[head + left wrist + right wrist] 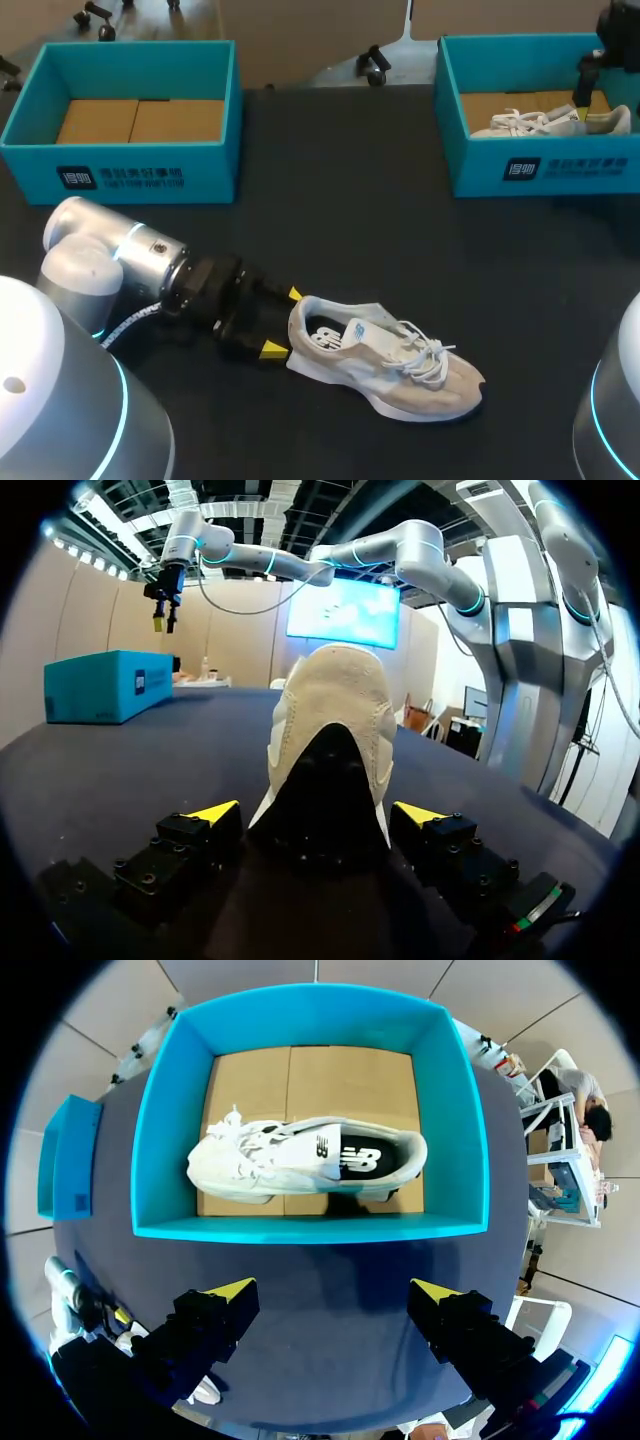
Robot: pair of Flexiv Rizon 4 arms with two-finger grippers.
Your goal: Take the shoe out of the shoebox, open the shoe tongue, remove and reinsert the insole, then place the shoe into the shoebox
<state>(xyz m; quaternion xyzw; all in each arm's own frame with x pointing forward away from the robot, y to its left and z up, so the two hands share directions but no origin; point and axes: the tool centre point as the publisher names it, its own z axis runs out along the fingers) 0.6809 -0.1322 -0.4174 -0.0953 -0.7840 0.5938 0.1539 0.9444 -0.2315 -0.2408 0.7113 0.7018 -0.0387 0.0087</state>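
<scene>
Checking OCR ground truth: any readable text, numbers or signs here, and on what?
Left shoebox: dark label with white print on the front wall, too blurred to read.
Right shoebox: same kind of label, too blurred.
White shoe in it: legible NB logos on the tongue and insole.
Beige shoe on the table: blue print by the tongue, too small.
No readable numbers or signs.

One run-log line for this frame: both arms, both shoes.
left tool open, straddling heel of beige shoe on table | right tool open, over shoebox holding white shoe
</scene>
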